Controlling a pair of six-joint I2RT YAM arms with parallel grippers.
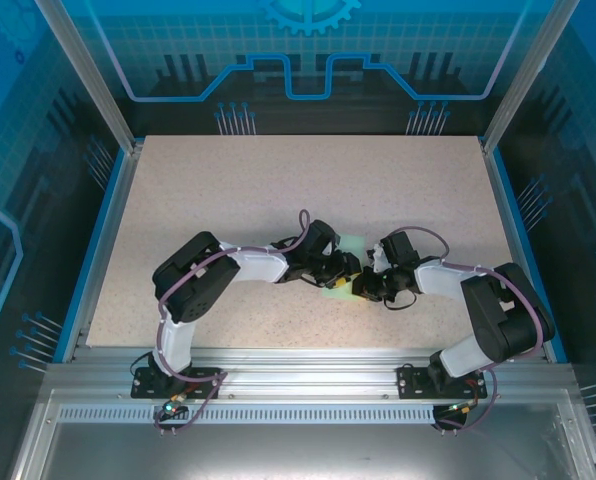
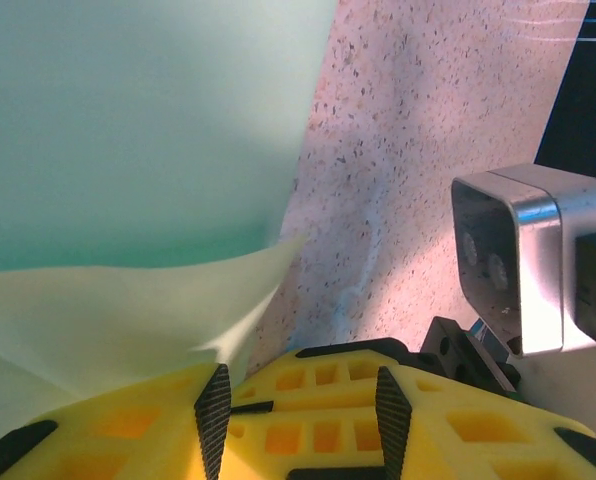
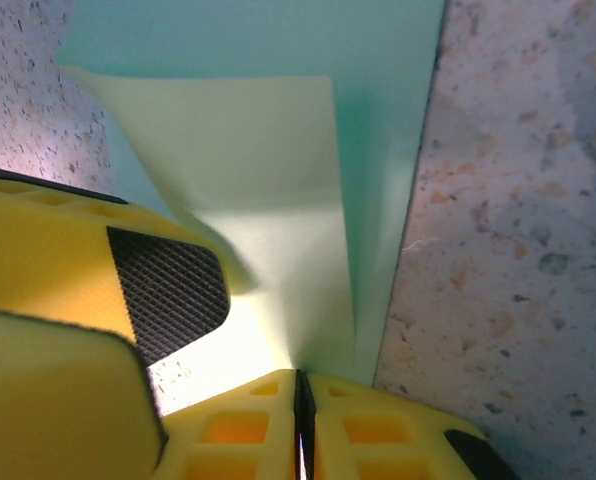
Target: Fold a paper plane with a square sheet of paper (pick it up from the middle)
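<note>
- Both arms reach in to the middle of the speckled beige stone-look tabletop, wrists nearly nose to nose.
- Between them lies the thin pale mint-green square sheet of paper, flat on the table just past the fingertips.
- From the right wrist, the right gripper has its yellow fingers pressed together, only a dark seam between them.
- A lifted flap of the sheet runs straight down into that seam, so the right gripper is pinching the paper.
- The flap reads yellowish-green and curls up off the mint layer beneath it.
- To the left of the flap in that view sits one yellow finger of the other arm, with its black cross-hatched pad facing the paper.
- From the left wrist, the left gripper has its two black pads standing apart, jaws partway wide.
- The sheet fills the upper left there, and the raised flap tapers to a tip well above the gap between the pads.
- I cannot tell whether the left-hand pad actually touches the paper.
- The boxy silver camera housing on the right wrist is close by, over bare tabletop.
- From above, the left gripper and right gripper sit just beside each other at the sheet's near edge.
</note>
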